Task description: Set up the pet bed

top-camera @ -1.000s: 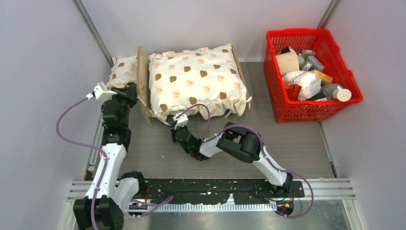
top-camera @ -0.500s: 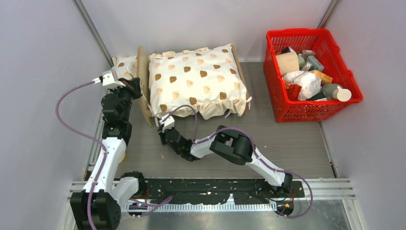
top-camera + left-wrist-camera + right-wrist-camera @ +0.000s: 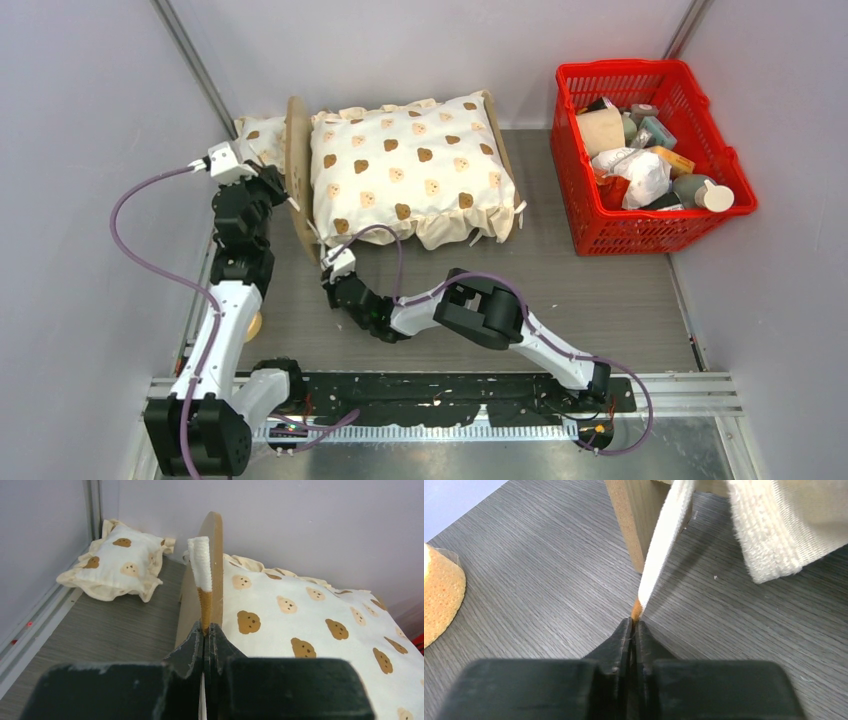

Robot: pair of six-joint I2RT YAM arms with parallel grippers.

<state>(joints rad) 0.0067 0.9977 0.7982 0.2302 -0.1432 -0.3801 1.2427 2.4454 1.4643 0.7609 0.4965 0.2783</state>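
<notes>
Pet bed (image 3: pixel 295 140), grey table (image 3: pixel 620 300), pale walls (image 3: pixel 80 150)

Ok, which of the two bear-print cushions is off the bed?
The small pillow, lying on the table left of the bed, beyond its headboard. The big cushion lies within the frame.

No lettering can be read anywhere. Packages (image 3: pixel 632 172) in the red basket (image 3: pixel 640 232) carry labels too small to read.
</notes>
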